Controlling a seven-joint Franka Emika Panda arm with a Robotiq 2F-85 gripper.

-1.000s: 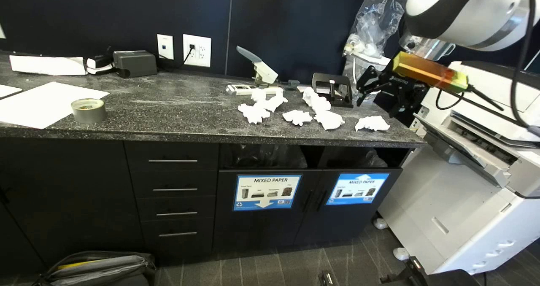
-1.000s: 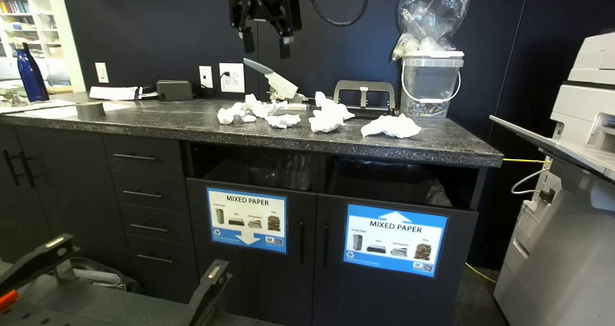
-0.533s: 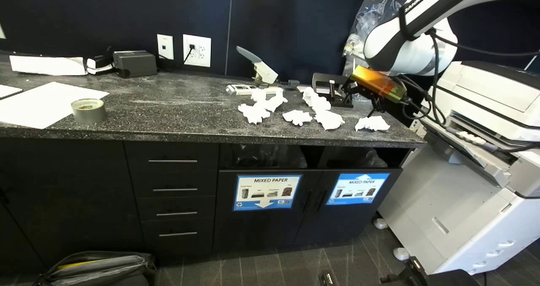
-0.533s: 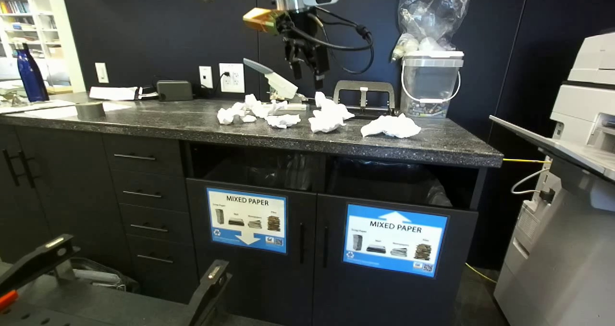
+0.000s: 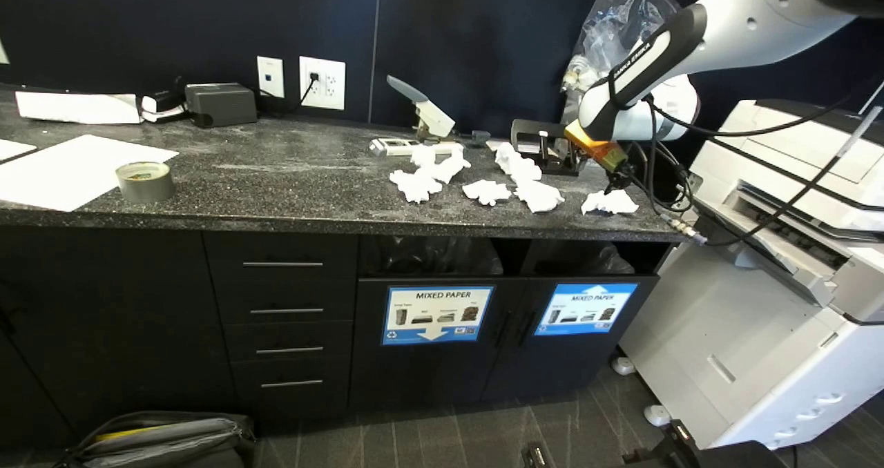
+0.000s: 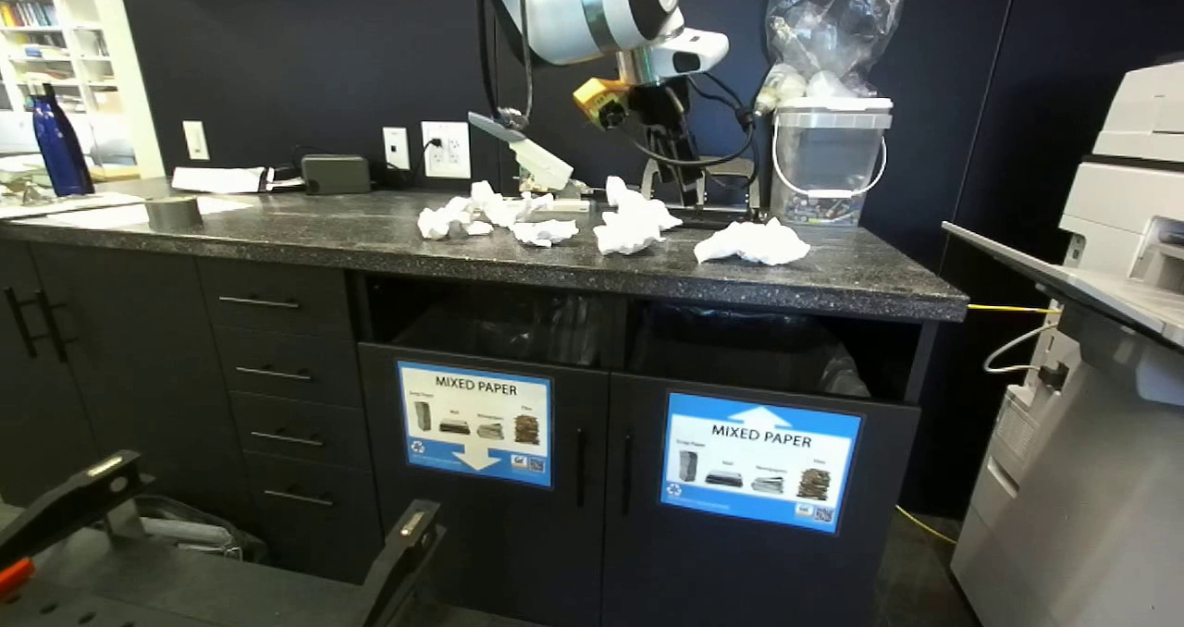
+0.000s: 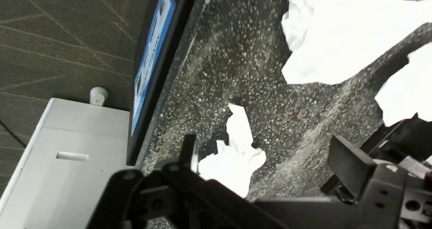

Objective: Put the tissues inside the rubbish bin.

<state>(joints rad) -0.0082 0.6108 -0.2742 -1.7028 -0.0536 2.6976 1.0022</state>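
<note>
1. A black hole punch (image 5: 544, 152) stands close to my gripper (image 7: 270, 158), toward the wall (image 5: 476, 54); I cannot tell if I touch it.
2. Also near my jaws, by the wall, is a clear bucket (image 6: 826, 151); a plastic bag (image 6: 828, 30) shows above it.
3. Farther from my jaws, on the side away from the printer (image 5: 746, 337), is a pale stapler (image 6: 538, 162) with its arm raised.
4. My jaws stand wide apart. Below them one tissue (image 7: 233, 164) lies on the countertop (image 5: 304, 178); in the wrist view it shows between my fingertips (image 7: 351, 161), nearer to one.
5. The other tissues (image 5: 418, 185) lie spread from near my jaws to the stapler.
6. This countertop under my jaws is dark and speckled; well apart from them lie a roll of tape (image 5: 145, 183) and a white sheet (image 5: 79, 168).
7. Lower than my jaws, in the cabinet front (image 6: 509, 553), are two bin openings (image 6: 740, 345), and below these the MIXED PAPER signs (image 6: 476, 424).
8. Behind my jaws the wall is dark; the carpet (image 7: 57, 56) is far below them.
</note>
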